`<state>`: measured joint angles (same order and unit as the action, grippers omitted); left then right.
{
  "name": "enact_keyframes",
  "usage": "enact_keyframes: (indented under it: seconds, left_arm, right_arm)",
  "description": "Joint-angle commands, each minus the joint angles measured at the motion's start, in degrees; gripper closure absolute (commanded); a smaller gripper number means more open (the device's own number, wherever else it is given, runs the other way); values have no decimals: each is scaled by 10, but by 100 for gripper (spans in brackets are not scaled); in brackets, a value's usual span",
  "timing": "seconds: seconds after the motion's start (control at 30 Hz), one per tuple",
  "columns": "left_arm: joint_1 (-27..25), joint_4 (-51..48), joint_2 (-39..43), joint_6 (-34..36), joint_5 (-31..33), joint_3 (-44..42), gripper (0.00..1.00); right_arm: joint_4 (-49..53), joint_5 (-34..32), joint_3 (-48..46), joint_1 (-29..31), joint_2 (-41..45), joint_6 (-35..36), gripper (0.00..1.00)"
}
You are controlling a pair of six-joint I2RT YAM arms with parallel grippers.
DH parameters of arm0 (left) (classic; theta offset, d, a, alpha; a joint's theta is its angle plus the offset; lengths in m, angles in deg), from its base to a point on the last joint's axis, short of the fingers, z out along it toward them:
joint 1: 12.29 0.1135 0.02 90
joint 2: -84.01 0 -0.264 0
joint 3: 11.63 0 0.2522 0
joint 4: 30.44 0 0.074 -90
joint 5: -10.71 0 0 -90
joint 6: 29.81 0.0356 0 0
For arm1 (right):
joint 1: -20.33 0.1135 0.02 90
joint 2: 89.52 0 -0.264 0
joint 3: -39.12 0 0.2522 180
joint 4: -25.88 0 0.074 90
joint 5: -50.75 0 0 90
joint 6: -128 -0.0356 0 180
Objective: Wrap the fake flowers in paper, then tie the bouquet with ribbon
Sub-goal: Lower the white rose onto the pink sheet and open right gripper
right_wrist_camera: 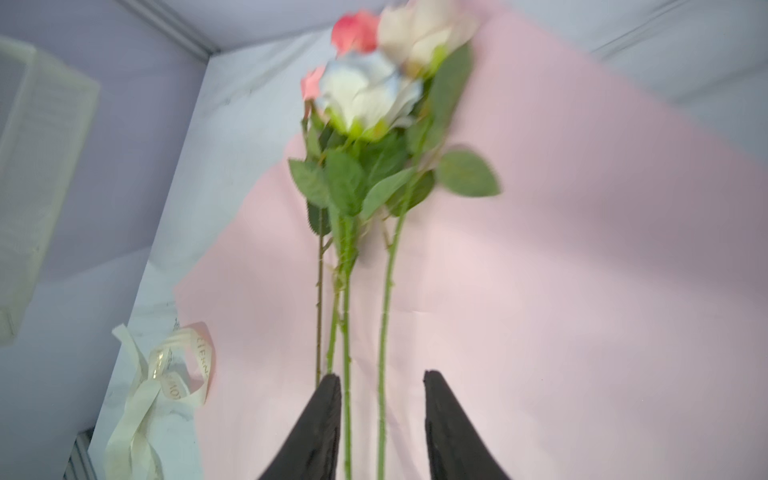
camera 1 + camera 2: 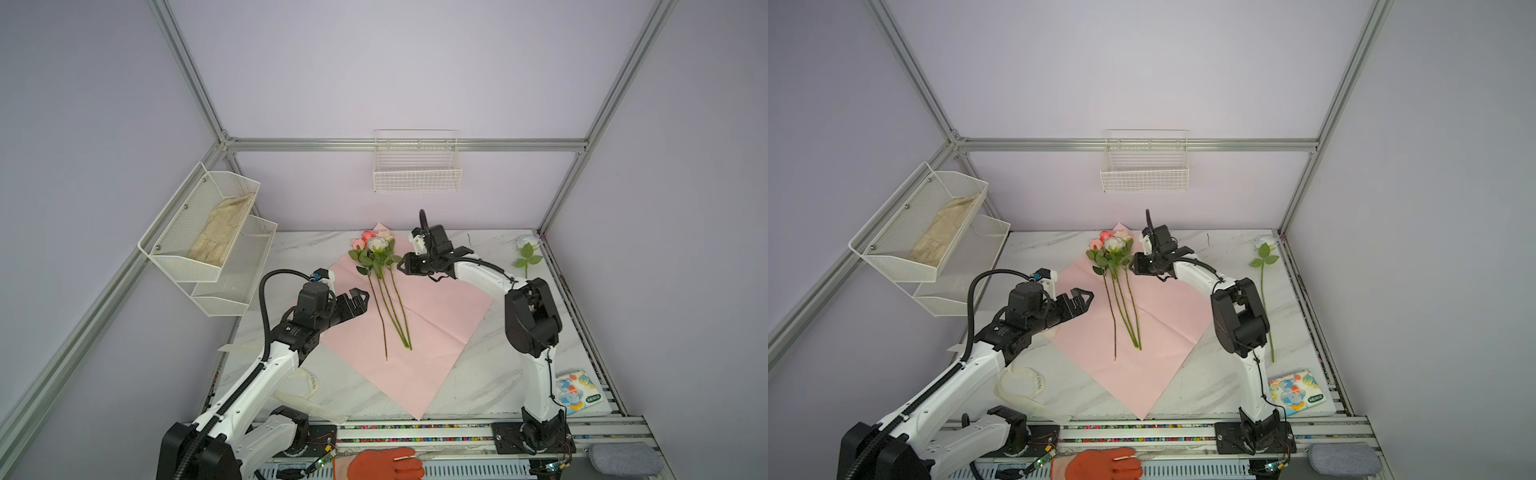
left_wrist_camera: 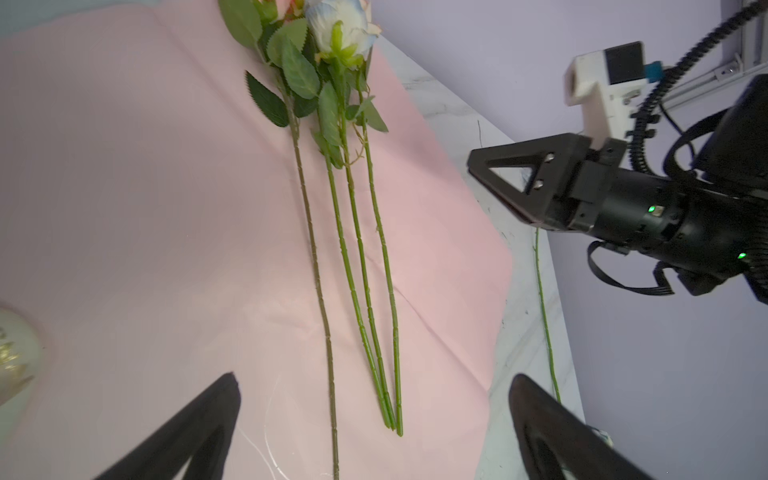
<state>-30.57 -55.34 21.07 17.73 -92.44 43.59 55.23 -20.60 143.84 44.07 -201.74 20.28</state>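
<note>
Roses (image 2: 376, 245) on paper (image 2: 436, 328), left jaws wide over its edge, right jaws parted beside leaves (image 2: 365, 260) (empty).

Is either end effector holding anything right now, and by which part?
Nothing is held. The left end effector and right end effector are open; the fake flowers lie free.

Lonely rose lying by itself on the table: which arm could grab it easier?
Right, probably. The lone rose lies far to the right, beside the right arm; the right end effector is open. The left end effector sits across the pink paper.
</note>
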Motion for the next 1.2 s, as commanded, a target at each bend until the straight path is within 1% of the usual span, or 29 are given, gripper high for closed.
enact_keyframes:
  seconds: [0.0,0.1,0.23,0.33,0.4,0.53,0.7,0.8,0.87,1.03,1.1,1.17]
  left_arm:
    - [-22,74,-39,4,-69,4,0]
    - [-62,75,-88,13,-66,41,0]
    - [-114,76,-170,21,-72,116,0]
    - [-154,77,-237,25,-70,168,0]
    - [-173,76,-268,26,-73,197,0]
    - [-202,76,-316,24,-76,239,0]
    - [-223,73,-353,23,-81,276,0]
    - [-229,70,-369,24,-80,294,0]
    - [-233,69,-380,24,-78,305,1]
    - [-234,63,-418,24,-76,349,0]
    - [-235,60,-433,24,-79,369,1]
    - [-237,56,-446,24,-84,389,0]
  right_arm:
    - [-7,-90,-97,-114,80,33,62]
    - [6,-125,-159,-194,107,49,61]
    - [18,-150,-194,-281,104,75,61]
    - [25,-186,-194,-319,88,89,60]
    - [36,-189,-182,-335,68,93,60]
    - [31,-202,-166,-349,30,99,60]
    - [29,-211,-133,-357,-10,119,60]
    - [34,-195,-107,-358,-32,134,59]
    - [50,-205,-83,-358,-53,137,59]
    - [52,-231,-46,-362,-87,154,59]
    - [58,-226,-28,-366,-100,157,59]
    - [58,-193,-15,-369,-110,161,60]
